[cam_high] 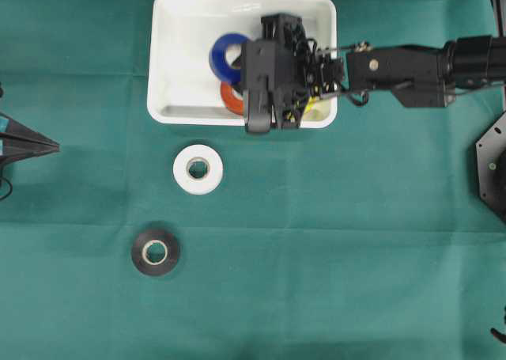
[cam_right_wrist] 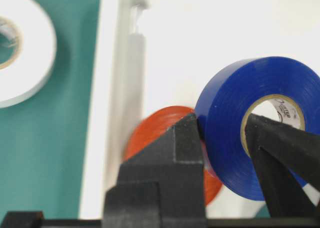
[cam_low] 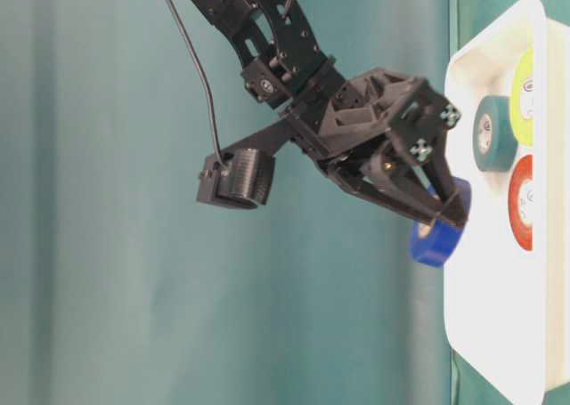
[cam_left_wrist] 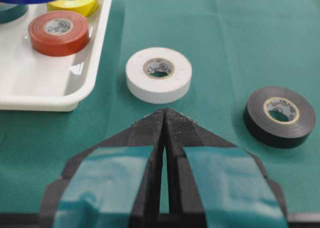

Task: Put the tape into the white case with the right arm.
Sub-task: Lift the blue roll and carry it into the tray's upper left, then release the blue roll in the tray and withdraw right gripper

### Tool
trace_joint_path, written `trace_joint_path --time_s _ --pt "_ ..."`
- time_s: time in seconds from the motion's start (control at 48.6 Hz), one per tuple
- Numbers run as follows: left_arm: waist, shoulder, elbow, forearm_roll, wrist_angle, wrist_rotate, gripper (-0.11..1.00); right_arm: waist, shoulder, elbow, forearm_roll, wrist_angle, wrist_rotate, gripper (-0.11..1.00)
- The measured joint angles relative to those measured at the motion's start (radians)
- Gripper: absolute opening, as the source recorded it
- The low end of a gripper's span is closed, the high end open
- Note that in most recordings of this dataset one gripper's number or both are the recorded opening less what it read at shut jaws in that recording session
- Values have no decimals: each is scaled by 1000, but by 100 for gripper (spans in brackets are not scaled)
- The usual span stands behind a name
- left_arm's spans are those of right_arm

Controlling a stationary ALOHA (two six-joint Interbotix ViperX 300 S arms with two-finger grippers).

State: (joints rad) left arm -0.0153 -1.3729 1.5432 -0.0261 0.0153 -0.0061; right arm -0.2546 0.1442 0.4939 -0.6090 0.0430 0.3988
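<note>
Overhead: the right arm (cam_high: 411, 67) reaches over the white case (cam_high: 182, 51), hiding much of its inside; a white roll (cam_high: 198, 168) and a black roll (cam_high: 155, 252) lie on the green cloth (cam_high: 356, 257) below the case.
Table level: the right gripper (cam_low: 445, 216) grips the blue tape (cam_low: 436, 236) just above the case, near teal (cam_low: 492, 133), yellow (cam_low: 524, 85) and red rolls (cam_low: 522, 202).
Left wrist: the left gripper (cam_left_wrist: 165, 119) is clenched, empty.
Right wrist: core print is partly readable
</note>
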Motion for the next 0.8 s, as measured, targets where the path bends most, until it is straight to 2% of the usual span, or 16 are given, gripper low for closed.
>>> trace_joint_path --time_s 0.267,0.679,0.72,0.802 --pt "0 -2 0 0 0 0 1 -92 34 -6 0 -57 0 3" --pt "0 0 0 0 0 0 1 -100 43 -6 -2 -83 8 3" --pt "2 0 0 0 0 0 1 -100 43 -6 0 -83 8 6" --pt "0 0 0 0 0 0 1 -100 43 -6 -2 -84 8 22"
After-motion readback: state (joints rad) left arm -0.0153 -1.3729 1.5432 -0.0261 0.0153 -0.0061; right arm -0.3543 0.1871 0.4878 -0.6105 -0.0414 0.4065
